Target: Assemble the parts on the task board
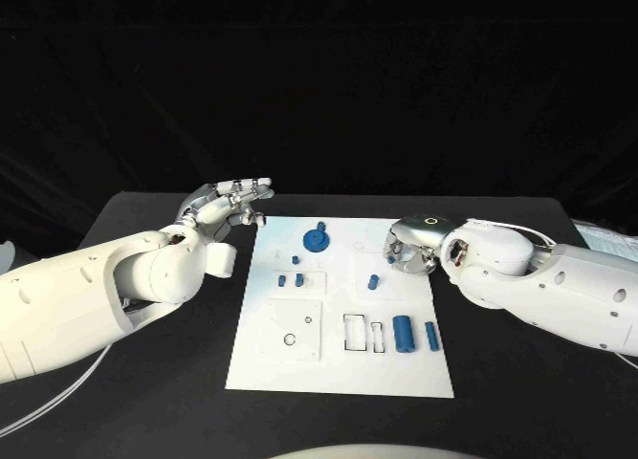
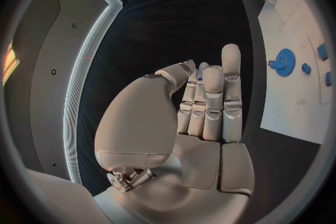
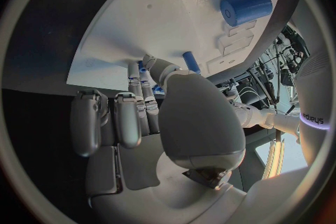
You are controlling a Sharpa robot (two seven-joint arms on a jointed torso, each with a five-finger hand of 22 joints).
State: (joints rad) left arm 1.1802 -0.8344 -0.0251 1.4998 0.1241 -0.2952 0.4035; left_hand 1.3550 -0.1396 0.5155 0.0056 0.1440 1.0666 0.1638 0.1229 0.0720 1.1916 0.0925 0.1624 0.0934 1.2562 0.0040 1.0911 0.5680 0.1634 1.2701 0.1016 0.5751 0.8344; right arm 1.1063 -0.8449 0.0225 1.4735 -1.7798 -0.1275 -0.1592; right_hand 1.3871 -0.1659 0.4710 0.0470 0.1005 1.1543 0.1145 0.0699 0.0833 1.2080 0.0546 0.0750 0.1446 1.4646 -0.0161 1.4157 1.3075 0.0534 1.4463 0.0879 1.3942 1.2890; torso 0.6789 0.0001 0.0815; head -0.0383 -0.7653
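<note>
The board [image 1: 343, 316] lies in the middle of the table [image 1: 153, 215], with blue parts spread over it: a gear [image 1: 316, 238] near the far edge, small pegs [image 1: 290, 280] left of centre, another peg [image 1: 374, 282] toward the right, and two cylinders [image 1: 403, 336] lying by the right edge. The right hand [image 1: 409, 246] is down at the board's far right edge, and its wrist view shows thumb and fingertips [image 3: 148, 61] closed around something small and blue at the board surface; I judge it is pinching a peg, though the part itself is mostly hidden. The left hand [image 1: 233, 204] hangs off the board's far left corner, holding nothing, its fingers [image 2: 213, 102] straight and close together. The chief risk is the small part slipping or tilting in that narrow fingertip pinch, so that it jams against its hole or drops and rolls. The right forearm also hangs over the table to the right of the board, so a careless sweep could knock the loose cylinders. With the left hand off the board, nothing braces it, and a hard push may shift it.
</note>
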